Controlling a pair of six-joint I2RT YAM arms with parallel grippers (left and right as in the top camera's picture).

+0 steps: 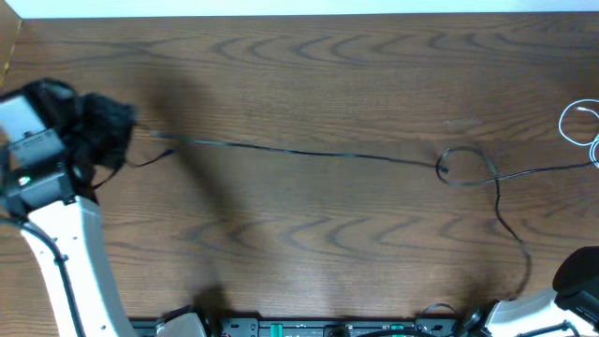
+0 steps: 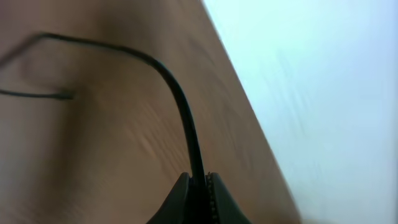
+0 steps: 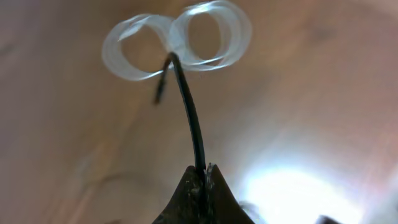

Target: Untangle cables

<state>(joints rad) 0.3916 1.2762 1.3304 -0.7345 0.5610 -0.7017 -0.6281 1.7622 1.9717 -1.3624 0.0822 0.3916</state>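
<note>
The black cable is stretched across the table from left to right, with a small loop right of centre. A strand drops from that loop toward the near edge. My left gripper is shut on the black cable at the table's left side. My right gripper is shut on the black cable too; it is out of the overhead view. The white cable lies coiled at the far right, seen as blurred loops past the right gripper.
The left arm rises from the near left edge, and the base of the right arm sits at the near right corner. A loose black cable end lies on the wood. The table's far edge meets a white surface.
</note>
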